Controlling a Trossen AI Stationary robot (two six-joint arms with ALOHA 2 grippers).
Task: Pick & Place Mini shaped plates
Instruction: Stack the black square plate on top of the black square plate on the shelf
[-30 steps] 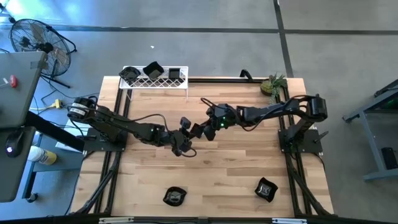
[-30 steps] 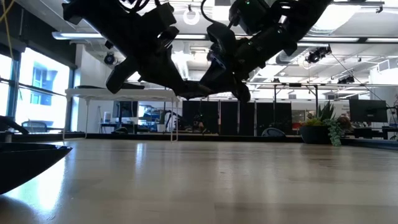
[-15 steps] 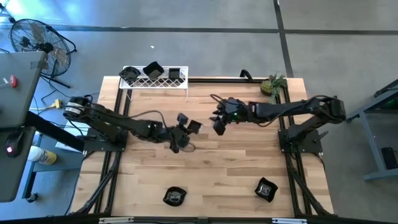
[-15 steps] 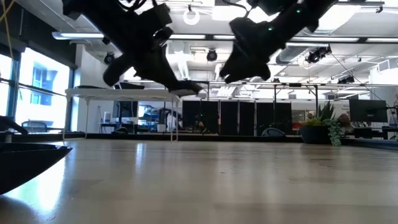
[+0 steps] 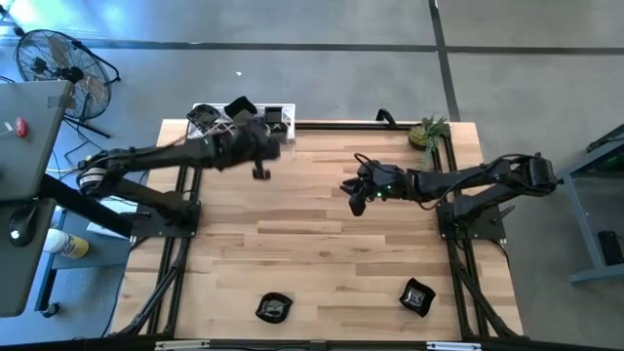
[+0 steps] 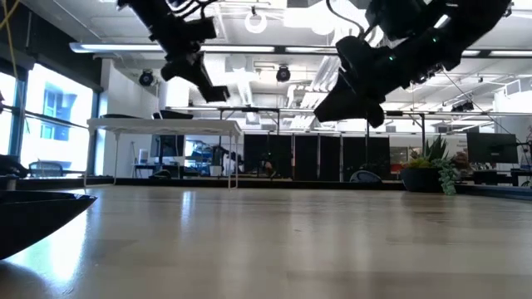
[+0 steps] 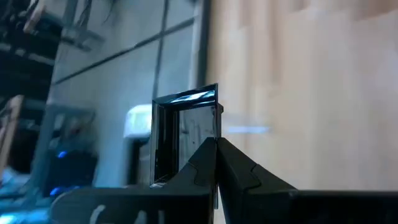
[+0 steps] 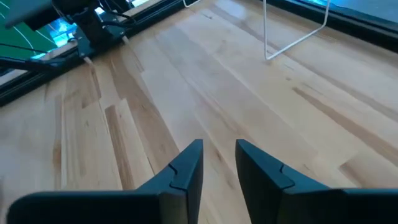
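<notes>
Left pincer [image 5: 261,168] swung to rack [image 5: 210,134], clamped on plate [image 7: 185,134]; right pincer [image 8: 217,158] parted, empty. Plate looks edge-held, may slip.

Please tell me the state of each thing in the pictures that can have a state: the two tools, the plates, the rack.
Left tool: shut on a square plate, raised by the rack.
Right tool: open, empty, above the table middle.
White rack: standing, plates on top.
Rounded plate: lying on the table, front edge.
Wavy plate: lying on the table, front right.
</notes>
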